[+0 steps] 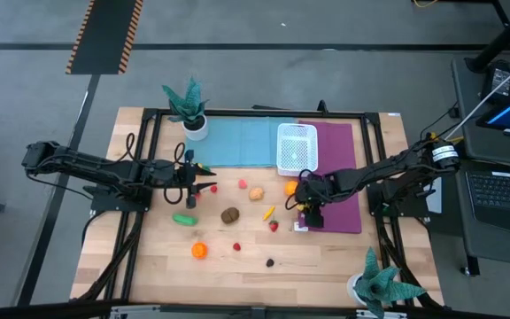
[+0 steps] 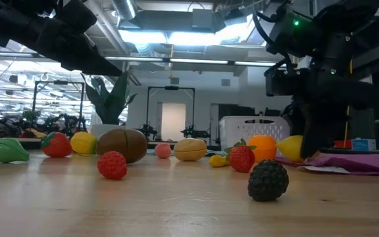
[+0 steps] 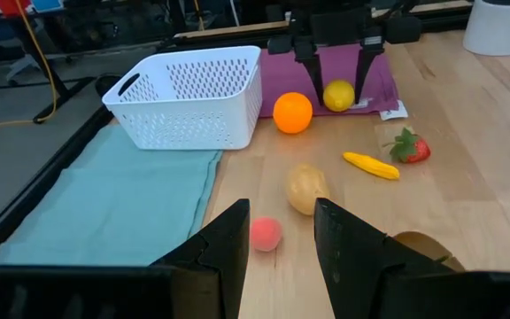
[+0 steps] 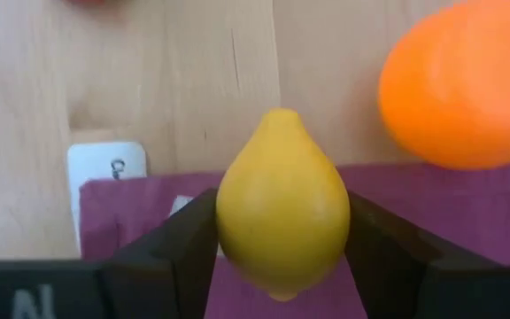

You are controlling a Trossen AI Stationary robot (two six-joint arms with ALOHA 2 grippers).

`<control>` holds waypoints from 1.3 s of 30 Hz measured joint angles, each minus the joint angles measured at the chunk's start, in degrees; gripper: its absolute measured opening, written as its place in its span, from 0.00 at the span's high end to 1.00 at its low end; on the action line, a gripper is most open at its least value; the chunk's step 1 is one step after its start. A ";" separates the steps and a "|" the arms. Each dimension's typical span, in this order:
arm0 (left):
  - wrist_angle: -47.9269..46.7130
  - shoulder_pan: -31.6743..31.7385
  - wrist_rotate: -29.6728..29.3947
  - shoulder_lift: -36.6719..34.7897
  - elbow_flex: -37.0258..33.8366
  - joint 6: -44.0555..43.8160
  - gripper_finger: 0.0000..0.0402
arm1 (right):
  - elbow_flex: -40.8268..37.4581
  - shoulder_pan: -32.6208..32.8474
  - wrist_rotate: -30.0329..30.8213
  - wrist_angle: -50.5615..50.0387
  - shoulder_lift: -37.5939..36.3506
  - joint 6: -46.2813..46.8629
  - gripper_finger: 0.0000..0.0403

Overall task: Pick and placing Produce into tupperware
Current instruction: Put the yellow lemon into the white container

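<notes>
— Holding a lemon [image 4: 282, 206] across its belly, that's my right claw [image 4: 282, 239] at this moment; the fingers press both flanks and the pointed tip faces away from me. It sits just over the edge of the purple mat [image 4: 414, 190], with an orange [image 4: 459, 84] close beside it on the desk [image 4: 175, 71].

— How will it handle?

— Light and stiff, I'd judge: hollow toy plastic with a smooth skin. Nothing fragile, but the rounded, tapering sides could let it squirt forward if I squeeze off-centre. The widest part is the right place to grip, and that's where I have it.

— And the container?

— The white basket [image 1: 296, 147] stands on the mats near my claw, and I can't see anything inside it. Most pieces lie scattered on the wood: a strawberry [image 3: 410, 147], a small yellow pepper [image 3: 370, 165], a pink ball [image 3: 266, 234].

— Your other arm?

— My left claw [image 3: 279, 244] waits high over the desk near that pink ball, fingers parted, gripping nothing.
</notes>
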 joint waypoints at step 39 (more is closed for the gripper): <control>2.25 0.22 -0.03 -0.02 0.00 0.24 0.70 | -13.51 -15.47 0.17 25.88 -34.24 -13.98 0.48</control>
